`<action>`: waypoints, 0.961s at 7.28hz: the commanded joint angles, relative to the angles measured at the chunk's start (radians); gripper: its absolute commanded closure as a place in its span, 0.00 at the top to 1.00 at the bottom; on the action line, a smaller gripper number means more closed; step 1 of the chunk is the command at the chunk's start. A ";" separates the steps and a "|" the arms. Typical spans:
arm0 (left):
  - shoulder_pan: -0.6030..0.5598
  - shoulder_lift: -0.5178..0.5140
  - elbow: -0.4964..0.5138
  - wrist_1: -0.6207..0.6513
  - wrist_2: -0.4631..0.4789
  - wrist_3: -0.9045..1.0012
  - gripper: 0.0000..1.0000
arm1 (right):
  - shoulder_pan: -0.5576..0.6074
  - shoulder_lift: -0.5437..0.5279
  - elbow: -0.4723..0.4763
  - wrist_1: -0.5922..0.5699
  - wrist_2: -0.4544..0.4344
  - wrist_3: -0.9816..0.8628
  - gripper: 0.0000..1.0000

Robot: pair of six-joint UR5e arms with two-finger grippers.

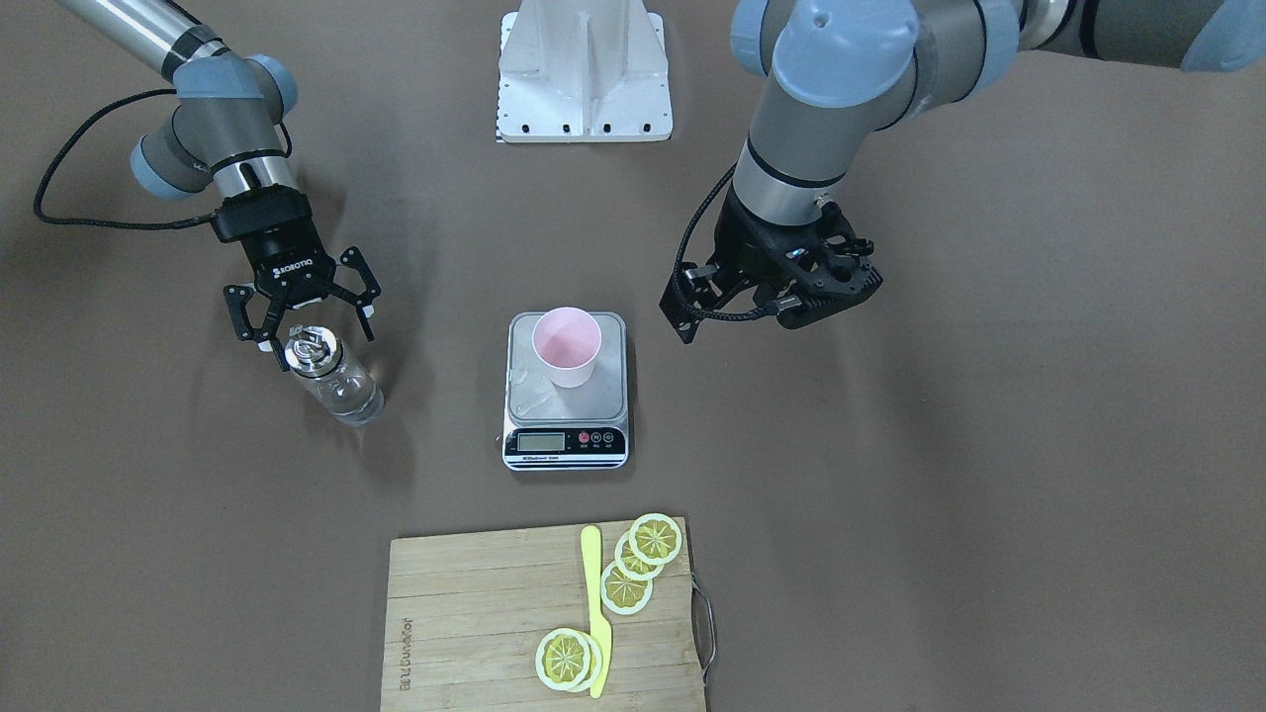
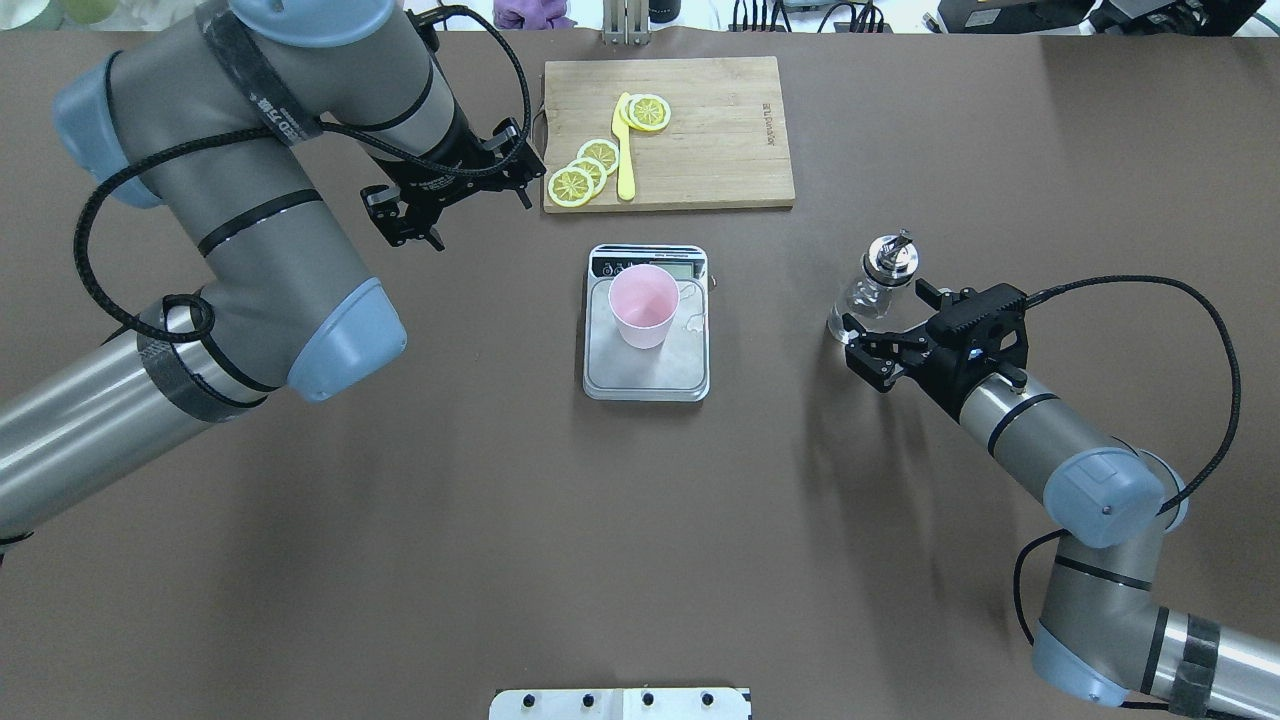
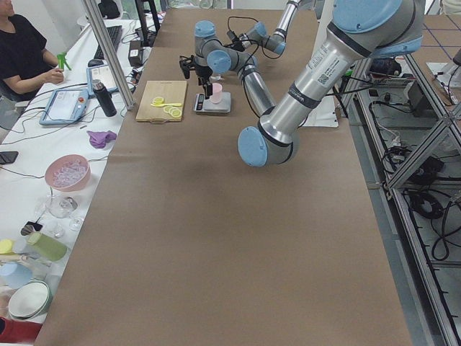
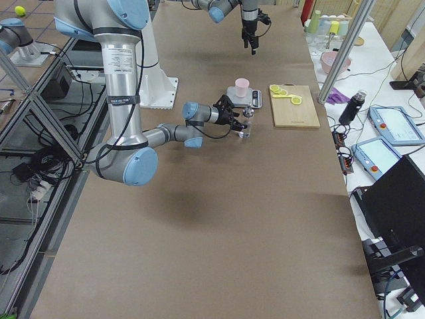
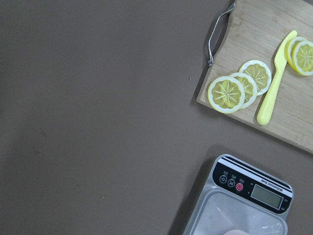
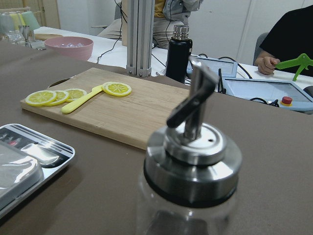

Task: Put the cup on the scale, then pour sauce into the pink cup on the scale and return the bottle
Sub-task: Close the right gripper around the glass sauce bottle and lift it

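Tipping worries me: right gripper (image 1: 315, 334) has fingers (image 1: 364, 297) spread near the glass bottle (image 1: 341, 391); an off-centre squeeze could topple it onto the counter (image 1: 890, 494). Left gripper (image 2: 460, 200) released too.

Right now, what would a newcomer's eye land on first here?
The pink cup standing on the scale at mid-table. Then the right pincer, open, close by the glass bottle with its silver spout. Yellow lemon slices brighten the wooden board.
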 commanded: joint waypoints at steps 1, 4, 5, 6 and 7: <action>0.000 0.000 0.002 0.000 0.000 0.000 0.99 | 0.013 0.005 -0.018 0.004 0.003 0.002 0.98; 0.000 0.000 0.005 0.000 0.000 0.000 0.99 | 0.023 0.051 -0.056 0.004 0.007 0.007 0.97; -0.001 0.000 0.005 0.000 0.000 0.024 0.99 | 0.024 0.056 -0.058 0.004 0.009 0.007 0.96; -0.002 0.002 0.005 0.000 0.000 0.028 0.99 | 0.029 0.056 -0.059 0.004 0.020 0.007 0.94; -0.002 0.000 0.005 0.000 -0.002 0.029 0.99 | 0.033 0.056 -0.061 0.006 0.035 0.005 0.88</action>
